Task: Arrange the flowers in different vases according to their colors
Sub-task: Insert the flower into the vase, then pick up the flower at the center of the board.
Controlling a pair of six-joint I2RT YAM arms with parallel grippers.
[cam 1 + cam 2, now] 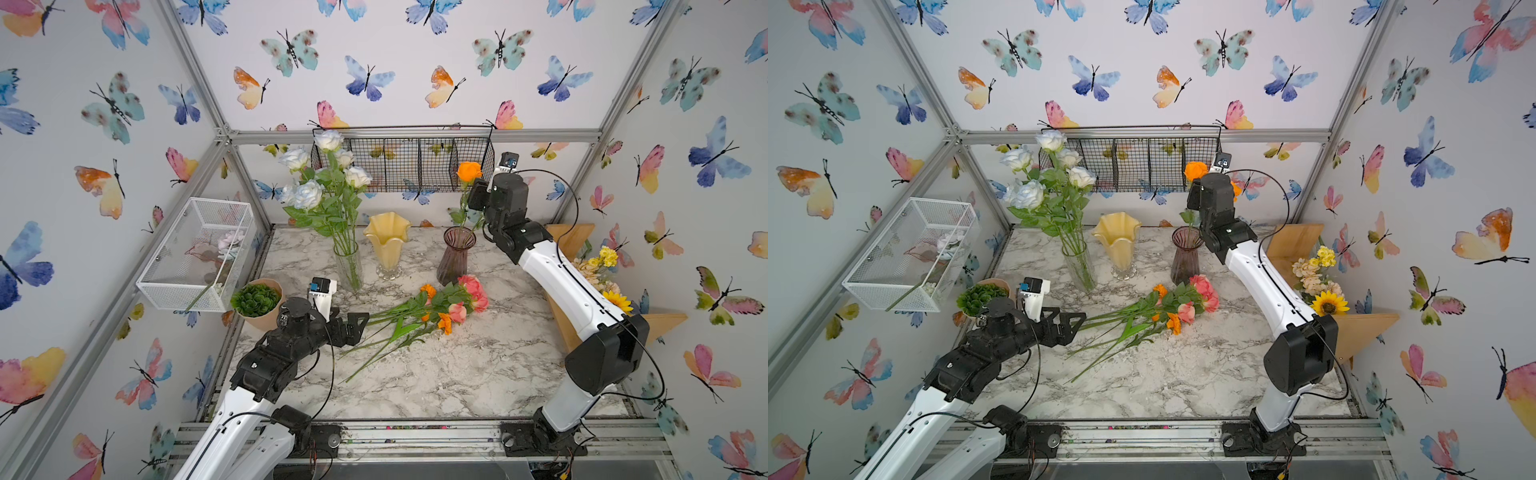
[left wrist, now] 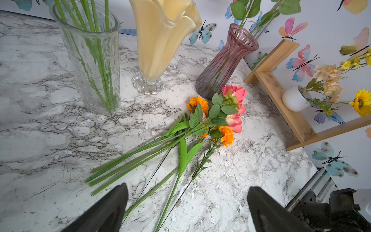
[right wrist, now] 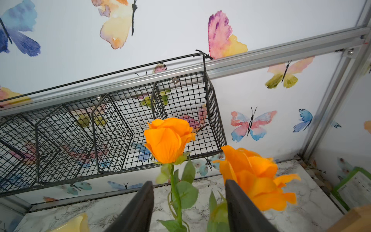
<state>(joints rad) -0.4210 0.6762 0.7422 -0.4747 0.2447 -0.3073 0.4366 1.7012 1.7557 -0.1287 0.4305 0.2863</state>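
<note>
While both arms hang over the marble table (image 1: pixel 457 374), the sorting stands part done. Three vases line the back. The clear glass vase (image 1: pixel 348 266) is packed with the white roses (image 1: pixel 307 193), so that colour looks settled. The yellow vase (image 1: pixel 387 243), between the other two, holds nothing. The purple vase (image 1: pixel 455 257) takes the stem of the orange rose (image 1: pixel 468 170), which rises well above its rim.

Out front, just beside the purple vase's foot, the loose flowers (image 1: pixel 432 307) lie heaped on the table. Pink and orange heads are mixed, and the stems fan toward the left arm, handy ends for a pick.

Now the business ends. The left pincer (image 2: pixel 187 186) hovers low over those stem tips, jaws spread wide, nothing in them. It looks set to single out one stem, though the overlap could drag a neighbour along.

Up high, the right pincer (image 3: pixel 188 182) sits just under the orange bloom, jaws parted. The stem is in the gap and touches neither side as far as the wrist view shows, so the vase appears to carry the flower alone. A second orange rose (image 3: pixel 255 176) crowds one jaw, and lifting away could snag it.
</note>
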